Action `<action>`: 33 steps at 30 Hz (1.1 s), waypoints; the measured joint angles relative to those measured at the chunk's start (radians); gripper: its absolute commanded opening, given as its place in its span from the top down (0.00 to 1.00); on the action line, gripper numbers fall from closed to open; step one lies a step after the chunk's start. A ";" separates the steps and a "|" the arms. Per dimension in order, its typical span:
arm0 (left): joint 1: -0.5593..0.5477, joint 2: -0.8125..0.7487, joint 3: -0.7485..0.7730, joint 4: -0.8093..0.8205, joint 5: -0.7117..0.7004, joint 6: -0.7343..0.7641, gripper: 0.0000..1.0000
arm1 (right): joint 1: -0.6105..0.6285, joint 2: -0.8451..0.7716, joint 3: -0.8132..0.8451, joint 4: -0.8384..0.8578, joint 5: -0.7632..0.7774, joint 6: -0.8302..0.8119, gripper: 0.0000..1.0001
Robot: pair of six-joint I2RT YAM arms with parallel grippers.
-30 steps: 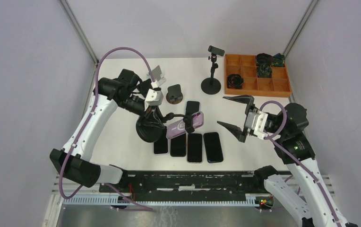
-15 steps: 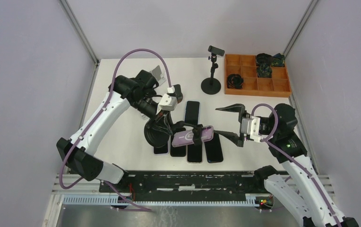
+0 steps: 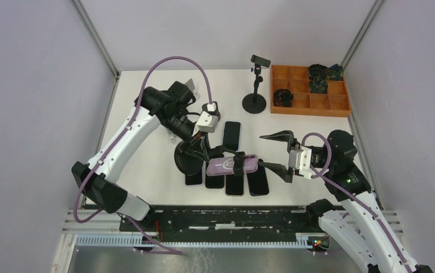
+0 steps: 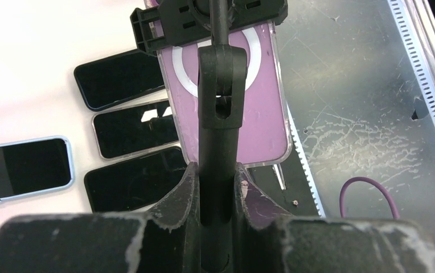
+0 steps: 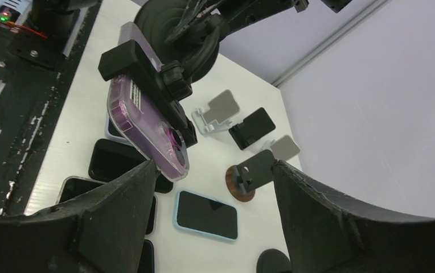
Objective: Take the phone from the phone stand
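phone (image 3: 220, 166) screen hidden, stand (image 3: 184, 162) base maybe part-occl.

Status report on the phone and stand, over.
Left gripper shut on phone stand. Right gripper open beside phone, no grip. Phone clamped in stand. Loose phones on table beneath.

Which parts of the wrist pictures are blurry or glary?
Left wrist view: the left gripper looks slightly soft close to the lens, the purple phone is sharp, the table is blown out white. Right wrist view: the right gripper is dark and soft-edged, the phone crisp.
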 measured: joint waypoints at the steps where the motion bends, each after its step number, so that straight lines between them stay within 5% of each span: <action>1: -0.002 0.002 0.002 0.002 -0.006 0.000 0.98 | 0.002 -0.005 0.003 -0.017 0.015 -0.012 0.18; 19: -0.023 -0.016 0.001 0.044 -0.071 -0.001 0.98 | 0.016 -0.006 0.200 -0.325 0.193 -0.205 0.21; 33: -0.048 -0.016 0.061 0.043 -0.069 -0.002 0.98 | 0.016 -0.033 0.080 -0.237 0.075 -0.100 0.21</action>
